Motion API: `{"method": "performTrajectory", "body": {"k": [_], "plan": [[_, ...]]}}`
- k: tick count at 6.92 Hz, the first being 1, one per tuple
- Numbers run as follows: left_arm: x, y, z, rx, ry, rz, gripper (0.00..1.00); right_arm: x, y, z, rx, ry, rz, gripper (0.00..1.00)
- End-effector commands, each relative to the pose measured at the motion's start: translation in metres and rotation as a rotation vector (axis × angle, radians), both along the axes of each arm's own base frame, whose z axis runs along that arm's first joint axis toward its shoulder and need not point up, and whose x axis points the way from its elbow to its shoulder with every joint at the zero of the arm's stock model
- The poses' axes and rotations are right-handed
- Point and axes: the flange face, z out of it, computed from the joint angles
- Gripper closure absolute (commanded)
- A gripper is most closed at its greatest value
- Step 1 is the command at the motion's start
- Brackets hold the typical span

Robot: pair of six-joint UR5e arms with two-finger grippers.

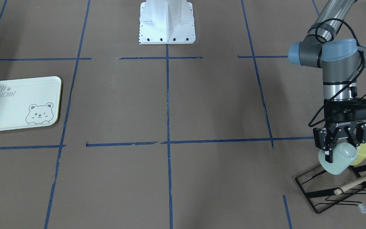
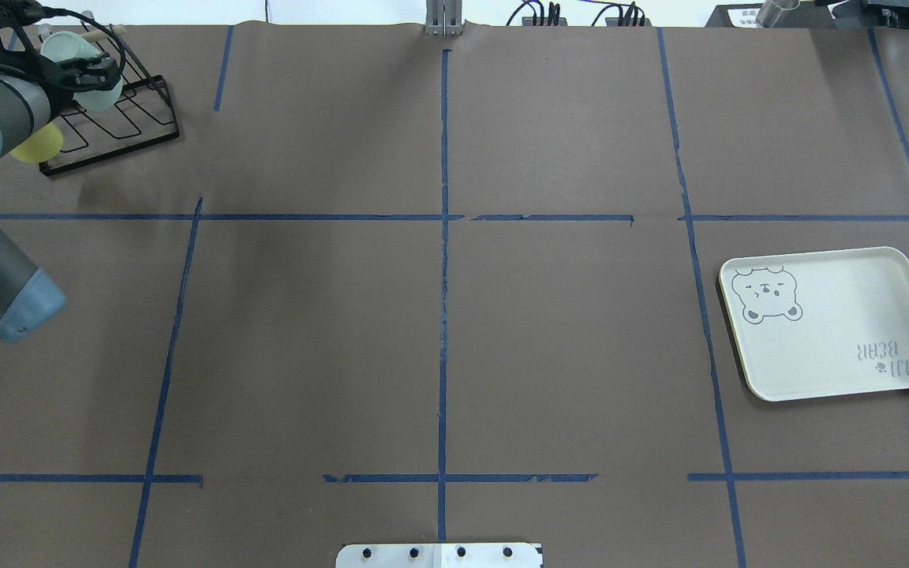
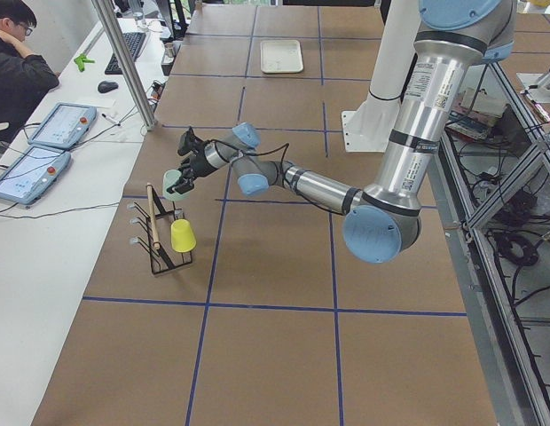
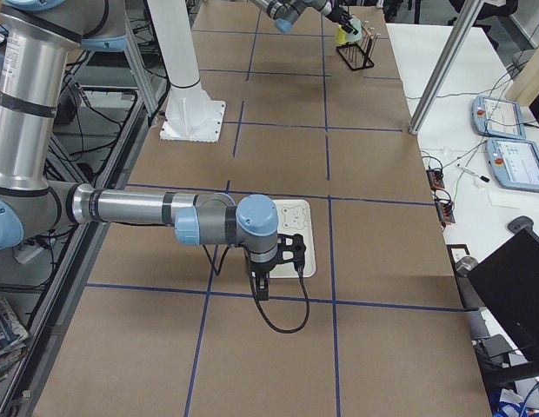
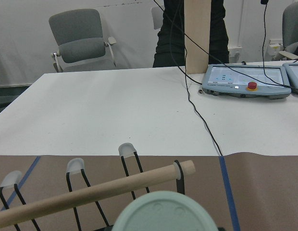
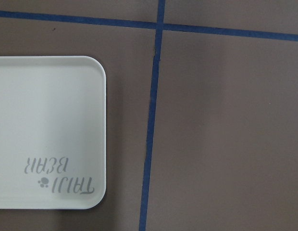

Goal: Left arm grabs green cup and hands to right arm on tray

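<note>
My left gripper (image 1: 343,151) is shut on the pale mint green cup (image 1: 337,160), one finger on each side, and holds it tilted just above the black wire rack (image 1: 329,194). The cup's base fills the bottom of the left wrist view (image 5: 163,214). It also shows in the overhead view (image 2: 68,46). The cream tray (image 2: 841,315) with the bear drawing lies far across the table. The right arm's gripper (image 4: 262,287) hangs beside the tray. It is open. The right wrist view shows the tray's corner (image 6: 43,120).
A yellow-green cup (image 1: 364,153) sits on the rack right behind the mint cup. A wooden dowel (image 1: 357,181) lies across the rack's pegs. A white side table with teach pendants (image 5: 245,82) borders the rack's side. An operator (image 3: 18,62) sits there.
</note>
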Motion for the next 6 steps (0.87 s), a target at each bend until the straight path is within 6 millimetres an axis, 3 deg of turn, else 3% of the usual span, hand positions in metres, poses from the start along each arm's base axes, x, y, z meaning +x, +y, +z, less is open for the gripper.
{"method": "performTrajectory", "body": {"k": [1,2,4,5,6], "plan": [[-0.014,0.012,-0.033,0.005,-0.005,0.001,0.43,0.000,0.000,-0.002,0.004,0.000,0.001,0.00],[-0.017,0.017,-0.049,0.010,0.032,-0.012,0.43,-0.001,-0.002,-0.006,-0.004,-0.015,0.014,0.00],[-0.004,0.020,-0.048,-0.060,0.230,-0.101,0.43,-0.011,-0.005,-0.026,0.014,-0.159,0.034,0.00],[0.013,0.028,-0.054,-0.088,0.322,-0.116,0.43,-0.011,-0.010,-0.040,0.024,-0.178,0.122,0.00],[0.049,0.045,-0.056,-0.129,0.403,-0.099,0.43,-0.013,-0.015,-0.058,0.040,-0.217,0.224,0.00]]}}
